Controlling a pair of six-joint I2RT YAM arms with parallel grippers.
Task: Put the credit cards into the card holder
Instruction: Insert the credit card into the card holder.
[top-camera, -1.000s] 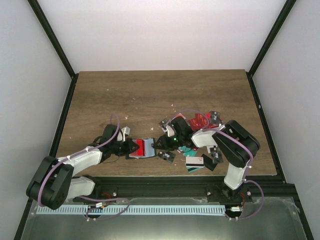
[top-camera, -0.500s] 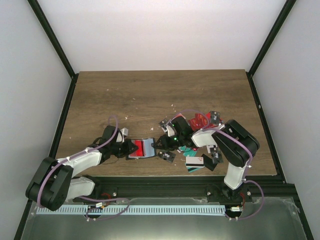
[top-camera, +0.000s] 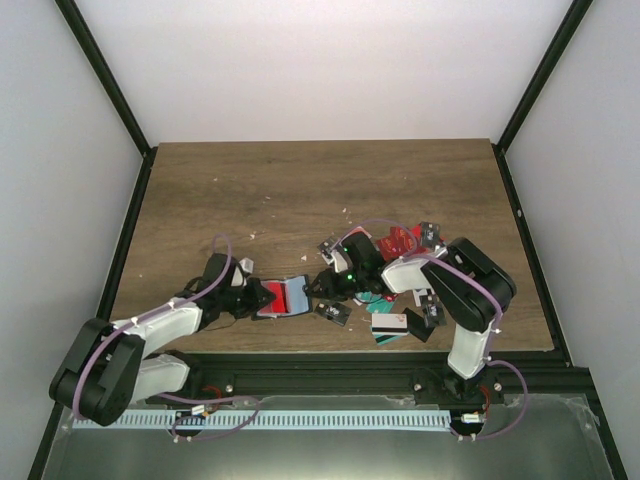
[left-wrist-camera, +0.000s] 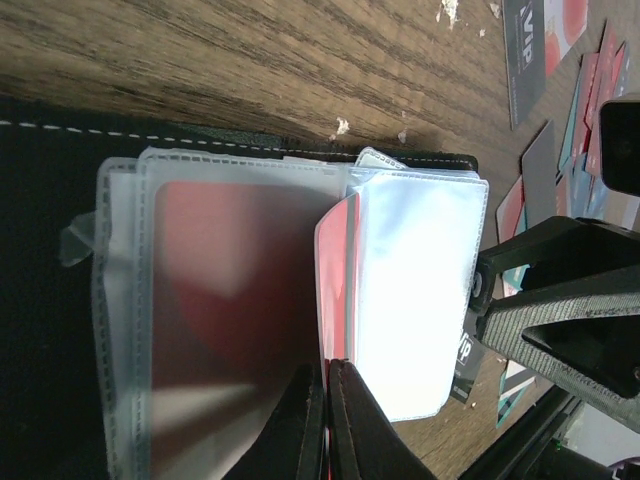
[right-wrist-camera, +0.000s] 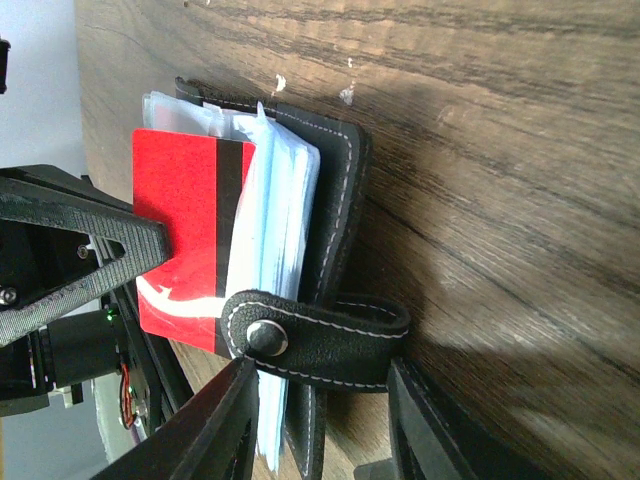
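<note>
Your left end effector (left-wrist-camera: 325, 378) clamped on red card (right-wrist-camera: 185, 200), edge aimed into clear sleeve (left-wrist-camera: 420, 290). Open holder (right-wrist-camera: 335, 190) lies on surface (top-camera: 300, 190), near front. Your right end effector (right-wrist-camera: 315, 390): jaws apart around snap tab (right-wrist-camera: 320, 330), likely steadying holder; cannot tell if pinching. Further right, spare cards (top-camera: 395, 325) wait.

We see a matt black stitched-leather card holder (right-wrist-camera: 338, 190), glossy clear plastic sleeves (left-wrist-camera: 420, 290), a smooth red card (right-wrist-camera: 180, 200), grained brown wooden table (right-wrist-camera: 500, 150).

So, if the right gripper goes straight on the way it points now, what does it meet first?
The snap tab of the card holder. It lies across the gap just ahead of the right gripper, perhaps touching its fingertips; depth is hard to judge here.
</note>
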